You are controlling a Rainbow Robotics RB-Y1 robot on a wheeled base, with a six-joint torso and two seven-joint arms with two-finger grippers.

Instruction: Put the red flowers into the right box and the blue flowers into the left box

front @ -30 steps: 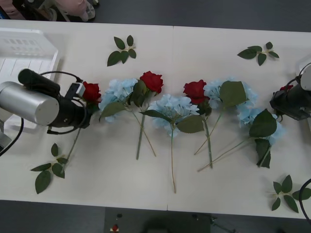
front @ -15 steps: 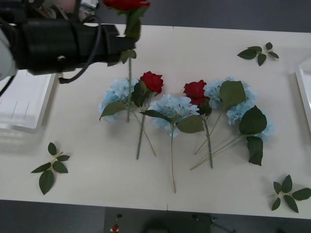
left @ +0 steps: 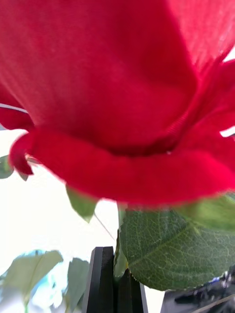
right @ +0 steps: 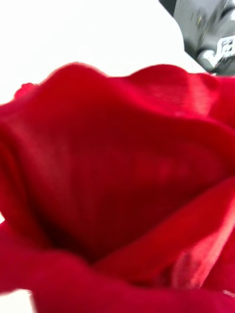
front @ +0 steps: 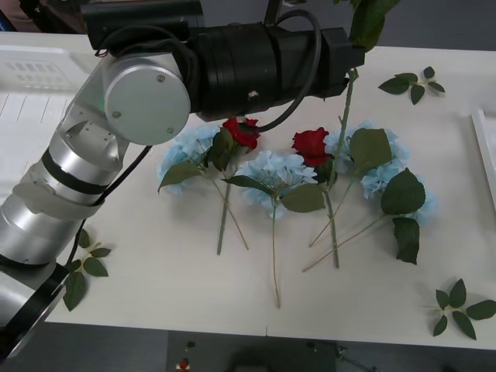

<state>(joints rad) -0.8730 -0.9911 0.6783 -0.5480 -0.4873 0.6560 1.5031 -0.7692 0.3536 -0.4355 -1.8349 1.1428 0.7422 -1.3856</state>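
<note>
My left gripper (front: 353,56) is raised over the table's back right and shut on a red flower. The thin stem (front: 342,128) hangs below it, and the bloom (left: 112,88) sits close above the black fingers (left: 100,281). Another red flower's bloom (right: 117,186) lies right before the right wrist camera, hiding that arm's fingers. Two red flowers (front: 242,130) (front: 311,144) lie on the table among several blue flowers (front: 275,170). The left box (front: 35,74) stands at the back left. The right box (front: 485,147) shows as a rim at the right edge.
My left arm (front: 147,97) stretches from the front left across the table's back half, above the flowers. Loose leaf sprigs lie at the back right (front: 411,84), the front left (front: 81,267) and the front right (front: 459,306).
My left arm lifted a red flower from the table's left side and has swung it rightward to the back right. The right gripper left the right edge, and its flower is gone from there.
</note>
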